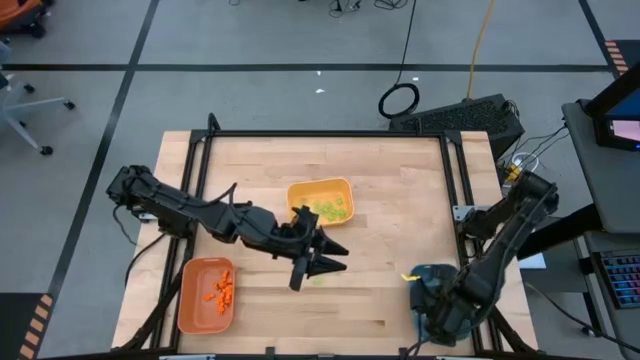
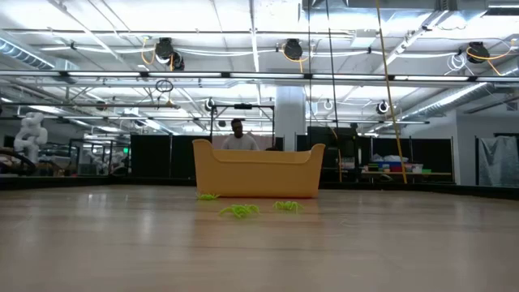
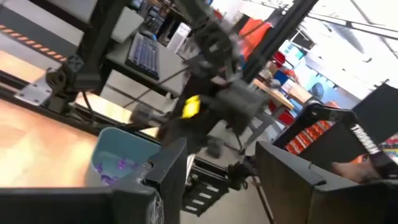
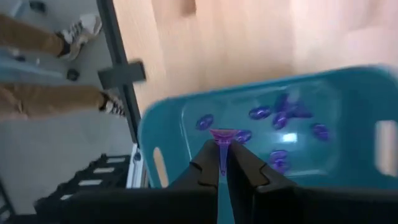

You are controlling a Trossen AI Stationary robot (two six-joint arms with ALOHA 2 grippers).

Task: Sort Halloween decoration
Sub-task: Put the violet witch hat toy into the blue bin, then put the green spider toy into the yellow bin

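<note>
The Halloween decoration lies sorted by colour: orange pieces (image 1: 221, 289) in the orange tray (image 1: 192, 310), light green ones (image 1: 331, 209) in the yellow tray (image 1: 298, 190), purple ones (image 4: 280, 115) in the teal tray (image 4: 348, 93). A few light green pieces (image 2: 239, 211) lie loose on the table in front of the yellow tray (image 2: 255, 170). My left gripper (image 1: 343, 257) hovers open over the table's middle, beside the yellow tray. My right gripper (image 4: 222, 163) hangs over the teal tray (image 1: 436, 272) at the near right, shut on a purple piece (image 4: 221, 138). My right gripper pinches the purple piece by its thin stem (image 4: 222, 155) between its two fingertips. The wider end (image 4: 221, 134) sticks out past the tips. The fingers point steeply down over the teal tray's near-left part, and the piece is clear of the tray floor.
A person's legs and shoes (image 4: 74, 31) stand just off the table's edge beside the teal tray. The right arm (image 3: 217, 106) rises behind the teal tray (image 3: 118, 155) in the left wrist view. Black frame rails (image 1: 200, 150) border the table.
</note>
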